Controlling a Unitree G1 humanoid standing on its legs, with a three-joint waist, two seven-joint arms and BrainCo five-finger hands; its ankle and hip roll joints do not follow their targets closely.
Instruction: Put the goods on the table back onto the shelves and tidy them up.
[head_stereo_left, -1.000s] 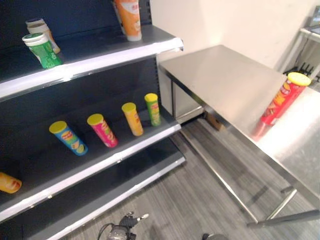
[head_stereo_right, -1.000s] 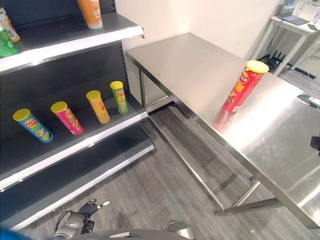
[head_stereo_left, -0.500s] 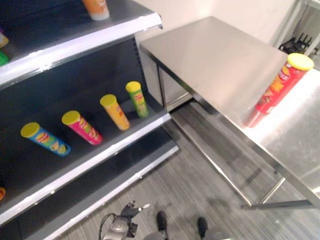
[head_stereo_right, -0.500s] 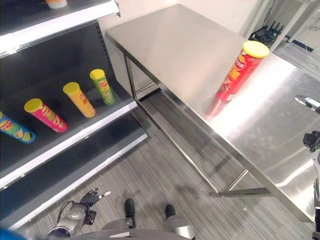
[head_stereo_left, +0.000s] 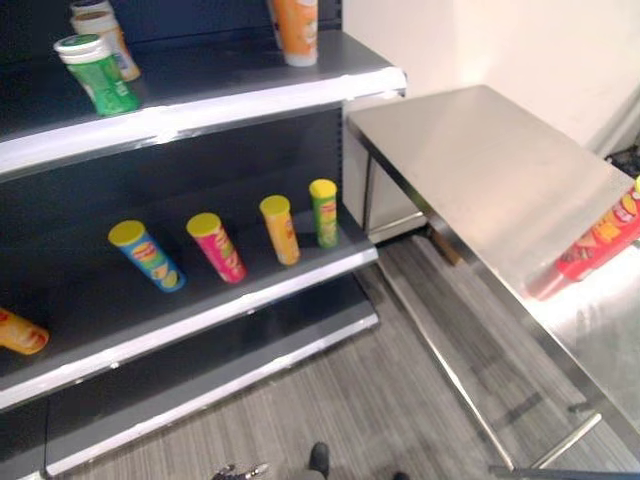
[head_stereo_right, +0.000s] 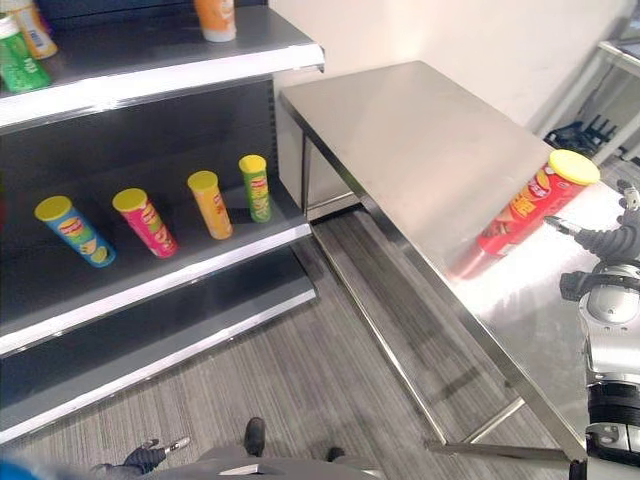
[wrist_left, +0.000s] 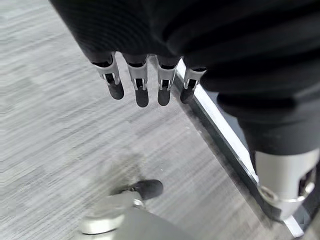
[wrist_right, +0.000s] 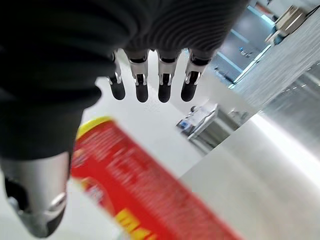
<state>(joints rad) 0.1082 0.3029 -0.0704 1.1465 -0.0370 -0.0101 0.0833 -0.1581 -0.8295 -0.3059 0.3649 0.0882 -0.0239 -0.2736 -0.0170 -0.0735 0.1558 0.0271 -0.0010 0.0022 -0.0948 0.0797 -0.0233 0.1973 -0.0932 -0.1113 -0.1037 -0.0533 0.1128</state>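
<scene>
Right eye view: red can (head_stereo_right: 527, 204) upright on table (head_stereo_right: 420, 130), right robot hand (head_stereo_right: 612, 243) just beside, fingers straight, apart.

Head stereo down; wrist cams close

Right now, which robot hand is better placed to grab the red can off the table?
Right. The right robot hand is raised beside the red can standing on the steel table, fingers open. The left robot hand hangs low over the floor, far from it.
</scene>
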